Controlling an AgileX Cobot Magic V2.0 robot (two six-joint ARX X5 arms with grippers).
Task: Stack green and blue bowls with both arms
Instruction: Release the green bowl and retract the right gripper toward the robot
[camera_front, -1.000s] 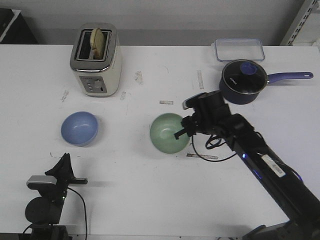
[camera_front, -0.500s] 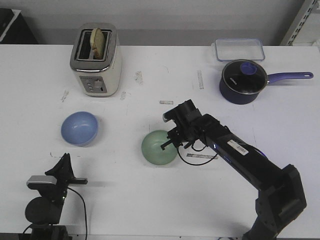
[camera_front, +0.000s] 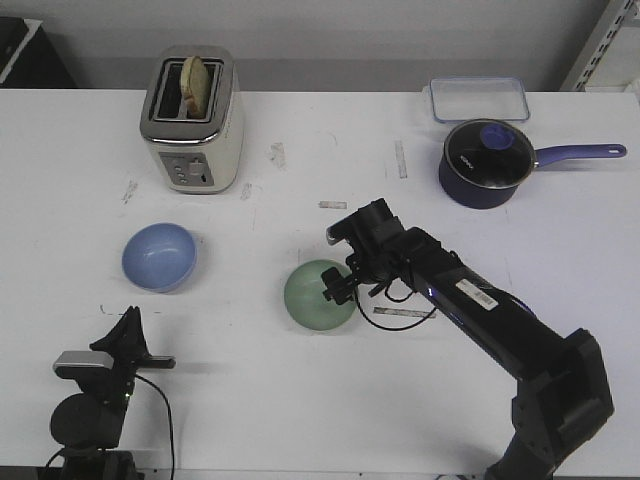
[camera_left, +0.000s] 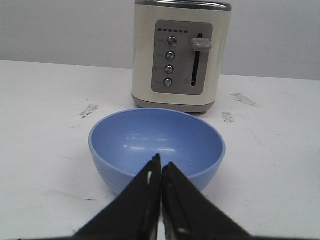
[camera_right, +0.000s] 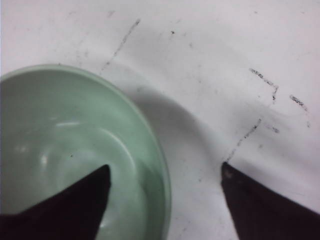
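Observation:
The pale green bowl (camera_front: 316, 296) sits on the white table, near the middle. My right gripper (camera_front: 337, 289) is open at its right rim. In the right wrist view one finger is inside the green bowl (camera_right: 60, 130) and the other is outside over the table, so the right gripper (camera_right: 166, 169) straddles the rim. The blue bowl (camera_front: 159, 256) sits apart at the left. My left gripper (camera_front: 128, 328) is low at the front left, shut and empty. In the left wrist view the left gripper (camera_left: 160, 167) points at the blue bowl (camera_left: 155, 140) just ahead.
A cream toaster (camera_front: 192, 120) with bread in it stands behind the blue bowl and shows in the left wrist view (camera_left: 181, 55). A navy saucepan (camera_front: 485, 162) with a long handle and a clear lidded box (camera_front: 478, 98) are at the back right.
The right gripper and the green bowl moved left and toward the front edge a second ago, then stayed almost still. The left arm and the blue bowl have not moved.

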